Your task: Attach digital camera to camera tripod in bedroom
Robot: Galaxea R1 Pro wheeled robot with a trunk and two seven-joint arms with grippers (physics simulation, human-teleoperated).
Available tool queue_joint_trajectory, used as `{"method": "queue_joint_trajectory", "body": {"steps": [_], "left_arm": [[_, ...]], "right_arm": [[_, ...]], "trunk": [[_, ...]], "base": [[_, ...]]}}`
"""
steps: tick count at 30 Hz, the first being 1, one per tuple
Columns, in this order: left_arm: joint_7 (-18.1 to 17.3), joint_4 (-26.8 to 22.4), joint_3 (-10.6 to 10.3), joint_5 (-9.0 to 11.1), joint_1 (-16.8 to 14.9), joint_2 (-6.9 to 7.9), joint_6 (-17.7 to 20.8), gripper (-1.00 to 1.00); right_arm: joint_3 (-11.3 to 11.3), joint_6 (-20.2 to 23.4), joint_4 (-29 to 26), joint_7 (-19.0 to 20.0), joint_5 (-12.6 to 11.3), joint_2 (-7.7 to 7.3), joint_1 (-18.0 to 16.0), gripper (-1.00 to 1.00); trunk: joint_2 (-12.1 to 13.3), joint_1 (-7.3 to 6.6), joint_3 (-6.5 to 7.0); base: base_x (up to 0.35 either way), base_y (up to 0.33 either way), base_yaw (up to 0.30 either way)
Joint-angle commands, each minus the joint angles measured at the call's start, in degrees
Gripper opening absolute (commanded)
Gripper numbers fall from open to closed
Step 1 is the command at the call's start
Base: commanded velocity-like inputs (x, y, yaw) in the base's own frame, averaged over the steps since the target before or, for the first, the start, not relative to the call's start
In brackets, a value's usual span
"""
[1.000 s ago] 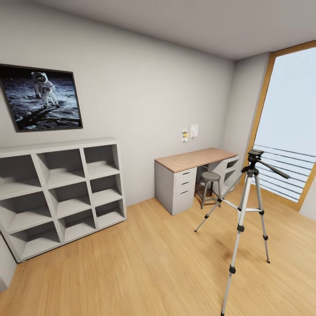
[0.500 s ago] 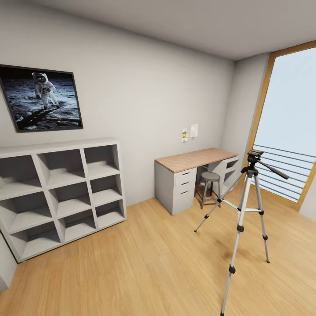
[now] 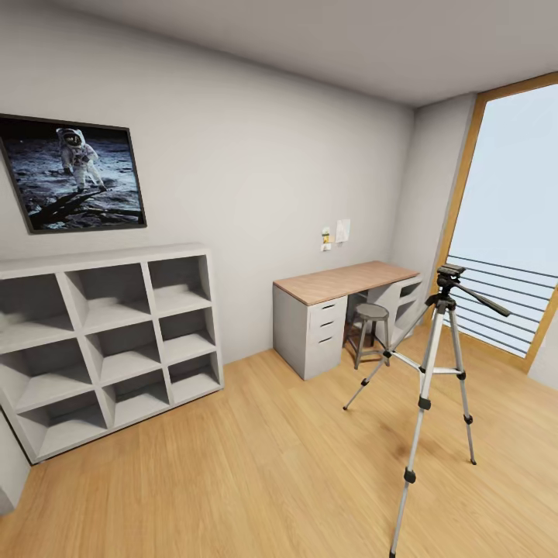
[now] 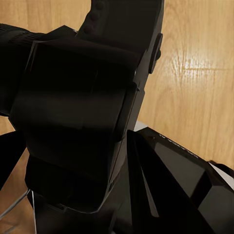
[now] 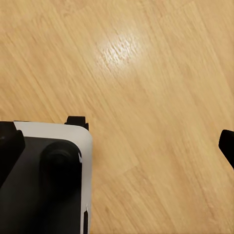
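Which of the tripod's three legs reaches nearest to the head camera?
The camera tripod leg running down to the picture's bottom edge, its foot cut off. The other two end on the wood floor, farther back.

Matte black angular arm housing [image 4: 78, 107]; black base [image 5: 44, 185] with white rounded edge trim.

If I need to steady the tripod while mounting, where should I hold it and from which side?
Probably the near leg just below the black head, coming from the robot's side. The tripod stands upright on the wood floor with legs spread. The long pan handle sticks out to the right, so avoid that side.
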Motion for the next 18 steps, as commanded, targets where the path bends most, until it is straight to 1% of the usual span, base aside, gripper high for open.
{"method": "queue_joint_trajectory", "body": {"steps": [1,13,18], "left_arm": [[0.23,0.0,-0.51,0.33,-0.02,0.0,0.16,-1.0],[0.23,-0.03,-0.5,0.39,-0.02,-0.06,0.08,-1.0],[0.21,-0.01,-0.47,0.4,-0.02,-0.02,0.14,-1.0]], "right_arm": [[-0.48,-0.32,0.19,0.13,0.44,-0.04,-0.06,1.0],[-0.48,-0.31,0.19,0.14,0.44,-0.04,-0.06,1.0],[-0.49,-0.31,0.19,0.14,0.44,-0.04,-0.06,1.0]], "trunk": [[-0.04,0.02,-0.02],[-0.04,0.02,-0.02],[-0.04,0.02,-0.02]], "base": [[0.0,0.0,0.0],[0.003,0.0,0.0],[0.173,0.0,0.0]]}}
